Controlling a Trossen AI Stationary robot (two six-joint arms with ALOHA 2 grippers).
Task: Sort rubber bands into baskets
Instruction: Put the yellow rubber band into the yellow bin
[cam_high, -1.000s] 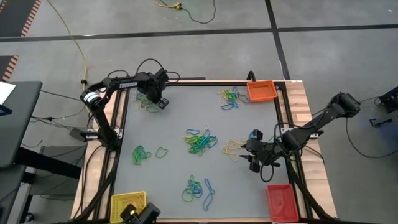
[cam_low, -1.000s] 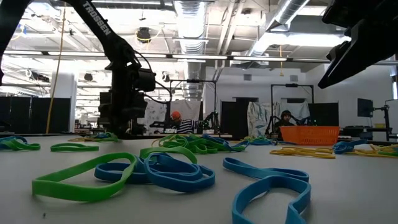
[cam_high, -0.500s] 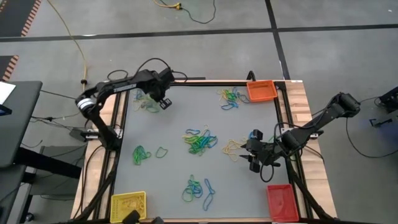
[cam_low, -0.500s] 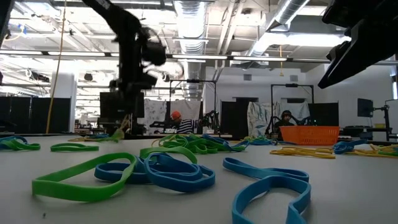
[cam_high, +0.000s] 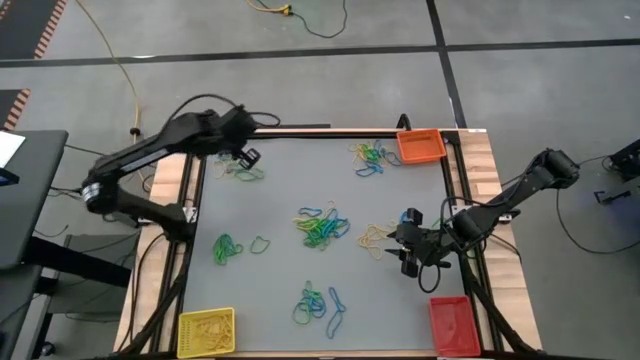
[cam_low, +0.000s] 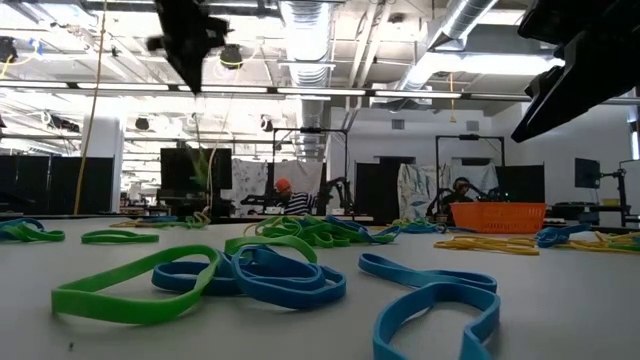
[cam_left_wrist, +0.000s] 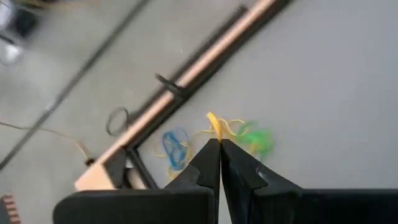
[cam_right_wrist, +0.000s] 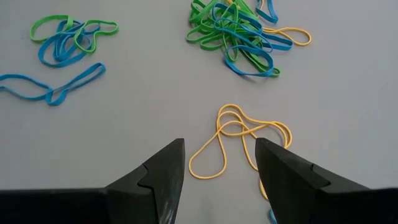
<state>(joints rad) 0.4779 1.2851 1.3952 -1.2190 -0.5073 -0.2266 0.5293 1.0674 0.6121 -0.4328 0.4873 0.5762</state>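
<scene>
The left gripper (cam_high: 250, 157) hangs raised above the far left corner of the grey table top (cam_high: 280, 200), its two dark fingers (cam_left_wrist: 208, 163) pressed together on a thin yellow rubber band (cam_left_wrist: 213, 124) that pokes up from between the tips. Directly beneath it on the table lies a small loose heap of yellow, green and blue rubber bands (cam_high: 238, 171), close to the wooden edge rail (cam_high: 190, 170). The right gripper (cam_high: 403, 250) sits low over the right side of the table with its fingers (cam_right_wrist: 163, 171) spread apart and nothing between them; just ahead of it lies a looped tangle of thin yellow rubber bands (cam_right_wrist: 239, 138). Beyond that, at the middle of the table, is a thicker knot of green and blue bands (cam_high: 322, 226), and more small clusters lie near the left edge (cam_high: 228, 247), near the front edge (cam_high: 318, 302) and at the far side (cam_high: 370, 158). The small orange plastic basket (cam_high: 420, 146) stands at the far right corner, the red plastic basket (cam_high: 453, 325) at the near right corner, and the yellow plastic basket (cam_high: 205, 331) at the near left corner; I cannot tell whether any of them has bands in it.
</scene>
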